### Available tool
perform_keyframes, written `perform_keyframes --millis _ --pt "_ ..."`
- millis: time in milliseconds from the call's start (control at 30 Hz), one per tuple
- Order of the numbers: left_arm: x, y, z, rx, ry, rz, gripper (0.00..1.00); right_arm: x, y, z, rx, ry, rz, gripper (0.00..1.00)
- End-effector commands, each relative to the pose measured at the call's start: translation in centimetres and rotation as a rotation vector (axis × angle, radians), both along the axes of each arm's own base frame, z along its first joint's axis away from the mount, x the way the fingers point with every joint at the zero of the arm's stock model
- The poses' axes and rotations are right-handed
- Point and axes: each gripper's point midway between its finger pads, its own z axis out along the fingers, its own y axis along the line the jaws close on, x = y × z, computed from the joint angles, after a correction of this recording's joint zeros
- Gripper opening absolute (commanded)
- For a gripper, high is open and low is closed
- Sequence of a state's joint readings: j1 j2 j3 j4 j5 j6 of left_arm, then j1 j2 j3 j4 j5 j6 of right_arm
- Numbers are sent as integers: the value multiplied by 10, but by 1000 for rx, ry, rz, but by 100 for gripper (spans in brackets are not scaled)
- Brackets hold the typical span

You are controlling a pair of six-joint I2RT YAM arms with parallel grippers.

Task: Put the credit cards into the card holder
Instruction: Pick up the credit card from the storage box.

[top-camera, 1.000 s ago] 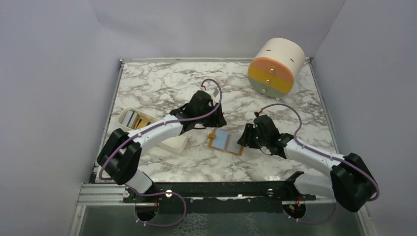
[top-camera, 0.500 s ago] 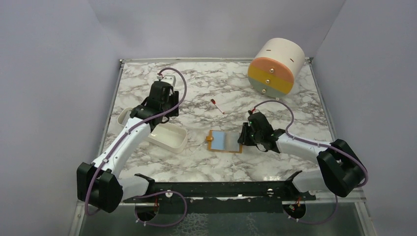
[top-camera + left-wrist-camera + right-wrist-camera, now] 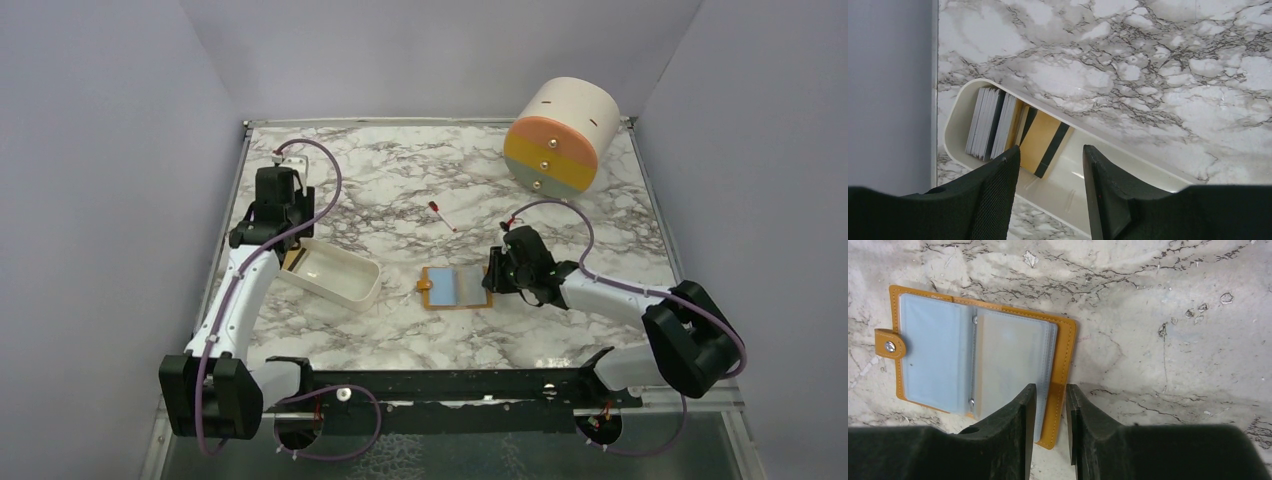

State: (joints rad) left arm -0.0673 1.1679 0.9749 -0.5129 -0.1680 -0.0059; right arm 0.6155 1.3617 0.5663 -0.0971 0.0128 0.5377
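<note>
The card holder (image 3: pixel 455 287) lies open and flat on the marble, orange-tan rim around blue-grey sleeves (image 3: pixel 973 355), snap tab at its left. My right gripper (image 3: pixel 492 277) stands at its right edge. Its jaws (image 3: pixel 1050 387) are narrowly open and straddle the orange border: one finger is over the sleeve, the other over bare marble. The credit cards (image 3: pixel 1040 142) stand on edge in the left end of the white tray (image 3: pixel 335 285), golden ones beside grey ones (image 3: pixel 985 122). My left gripper (image 3: pixel 1051 150) hovers open above that end, with nothing between its fingers (image 3: pixel 283 240).
A small red-and-white stick (image 3: pixel 440 215) lies on the marble behind the card holder. The big cream-orange drum (image 3: pixel 560 135) stands at the back right. The tray's inner wall (image 3: pixel 1063 190) runs under my left fingers. Grey walls enclose the table.
My left arm swung from the table's middle back to the left, over the tray's card end. My right gripper narrowed and settled at the card holder's right edge.
</note>
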Motion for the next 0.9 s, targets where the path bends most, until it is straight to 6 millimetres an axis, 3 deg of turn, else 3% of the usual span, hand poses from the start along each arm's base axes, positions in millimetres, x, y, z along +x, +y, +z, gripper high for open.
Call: perform_keyframes --millis 0,200,367,633,867 --pt "3 19 7 110 -63 -30 52 6 6 15 16 -49 28 31" --pt "1 46 -11 230 16 -1 54 0 21 43 118 -84 92 35" --pt "2 67 -18 310 34 49 54 -2 22 56 127 -108 116 35" --pt "10 77 -50 338 73 45 54 -4 22 61 133 -116 129 34" --pt "17 86 -64 373 105 57 56 -4 21 65 135 -122 125 34"
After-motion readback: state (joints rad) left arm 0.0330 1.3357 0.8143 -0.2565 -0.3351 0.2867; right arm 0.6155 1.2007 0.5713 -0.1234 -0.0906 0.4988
